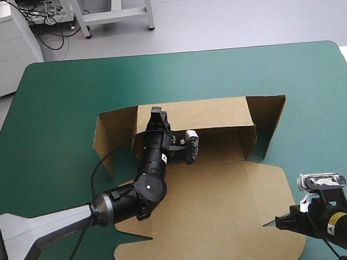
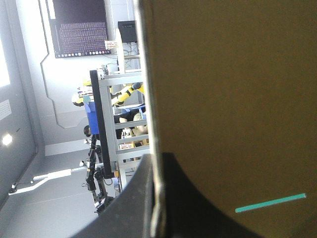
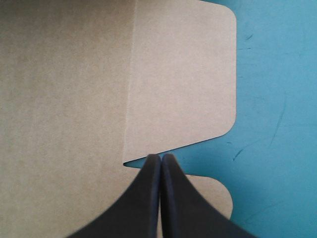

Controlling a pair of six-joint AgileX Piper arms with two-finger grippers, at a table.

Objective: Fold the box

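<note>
High view: the box point(image 1: 224, 203) lies mid-table on the teal-green cover point(image 1: 55, 101), far walls raised and lid flat. The left gripper point(image 1: 157, 114) is at the far wall, evidently steadying that wall, and the right gripper point(image 1: 281, 222) is at the lid's near right notch. Left wrist view: its jaws appear nipped narrowly on a wall edge, though the close view leaves doubt. Right wrist view: the jaws are pressed together empty, their point at the notch beside the side flap point(image 3: 183, 74), probably about to move to the box's far right corner.
</note>
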